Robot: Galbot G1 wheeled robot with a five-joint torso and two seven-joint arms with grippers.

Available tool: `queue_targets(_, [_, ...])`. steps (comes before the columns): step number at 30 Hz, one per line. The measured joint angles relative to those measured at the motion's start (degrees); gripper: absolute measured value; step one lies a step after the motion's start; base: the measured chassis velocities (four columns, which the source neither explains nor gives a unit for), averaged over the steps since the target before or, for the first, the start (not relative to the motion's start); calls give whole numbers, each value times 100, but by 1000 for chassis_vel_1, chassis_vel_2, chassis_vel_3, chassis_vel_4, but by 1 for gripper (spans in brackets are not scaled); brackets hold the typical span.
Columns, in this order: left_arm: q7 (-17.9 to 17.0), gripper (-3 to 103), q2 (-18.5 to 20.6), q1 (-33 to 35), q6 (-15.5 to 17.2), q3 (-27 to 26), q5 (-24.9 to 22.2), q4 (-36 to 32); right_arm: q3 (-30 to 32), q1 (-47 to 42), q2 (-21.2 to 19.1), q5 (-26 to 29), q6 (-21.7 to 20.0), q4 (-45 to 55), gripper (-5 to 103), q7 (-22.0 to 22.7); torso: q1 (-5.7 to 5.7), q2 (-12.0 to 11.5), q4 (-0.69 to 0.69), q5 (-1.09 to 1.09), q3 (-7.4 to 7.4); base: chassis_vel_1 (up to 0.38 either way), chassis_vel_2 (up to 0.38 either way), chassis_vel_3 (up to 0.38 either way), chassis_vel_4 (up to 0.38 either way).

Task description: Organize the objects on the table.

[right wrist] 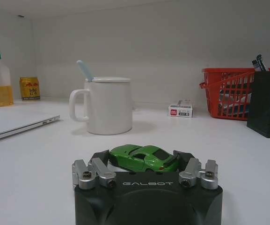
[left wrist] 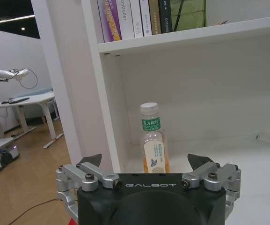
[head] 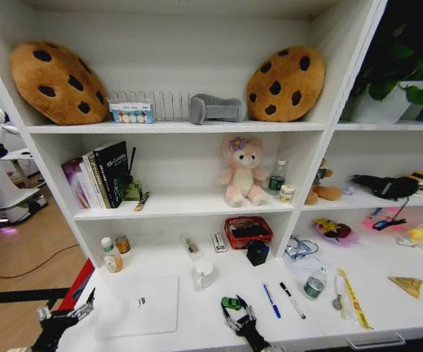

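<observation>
A: From our head, we see the green toy car (head: 231,302) on the table (head: 196,323), just ahead of our right gripper (head: 240,317). Our left gripper (head: 70,314) waits far off, wide open, holding nothing.

B: From our right wrist, the car sits sideways between our open fingers (right wrist: 100,158). We aren't squeezing it.

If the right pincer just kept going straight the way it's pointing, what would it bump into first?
The green toy car, which sits right at the tips of the open right pincer. Beyond it, roughly in line, stands the white mug, though how far back is hard to judge.
</observation>
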Motion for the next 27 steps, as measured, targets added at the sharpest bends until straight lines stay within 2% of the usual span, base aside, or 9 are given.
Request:
queue_targets(7, [3, 100, -23, 8, -29, 15, 14, 7, 32, -153, -46, -26, -19, 297, 71, -3, 0, 0, 0, 0, 0, 0, 0, 0, 0])
queue_targets(8, [3, 100, -28, -4, -33, 27, 22, 23, 49, -255, -107, -75, -19, 487, 61, -12, 0, 0, 0, 0, 0, 0, 0, 0, 0])
queue_targets(12, [3, 100, -45, -37, -35, 47, 20, 22, 140, -487, -245, -39, -52, 937, 44, -18, 0, 0, -1, -1, 0, 0, 0, 0, 0])
queue_targets(14, [3, 100, -48, -43, -35, 53, 15, 17, 161, -526, -270, -16, -70, 1028, 44, -18, 0, 0, -1, -1, 0, 0, 0, 0, 0])
queue_targets(15, [2, 100, -50, -49, -35, 64, 14, 8, 206, -594, -310, -2, -90, 1165, 33, -19, 0, 0, 0, -1, 0, 0, 0, 0, 0])
queue_targets(17, [2, 100, -51, -54, -35, 70, 14, 5, 225, -606, -318, -17, -90, 1180, 33, -19, 0, 0, 0, -1, 0, 0, 0, 0, 0])
queue_targets(19, [2, 100, -57, -60, -35, 76, 16, -7, 247, -609, -311, -42, -84, 1141, 18, -16, 0, 0, 0, -1, 0, 0, 0, 0, 0])
queue_targets(23, [2, 100, -51, -29, -37, 56, 13, -33, 242, -582, -285, -43, -80, 1107, 5, -5, 0, 0, 0, -1, 0, 0, 0, 0, 0])
queue_targets(27, [2, 100, -44, -23, -42, 46, 13, -33, 204, -459, -264, -37, -105, 1005, 14, 44, 0, -1, 0, 0, 0, 0, 0, 0, 0])
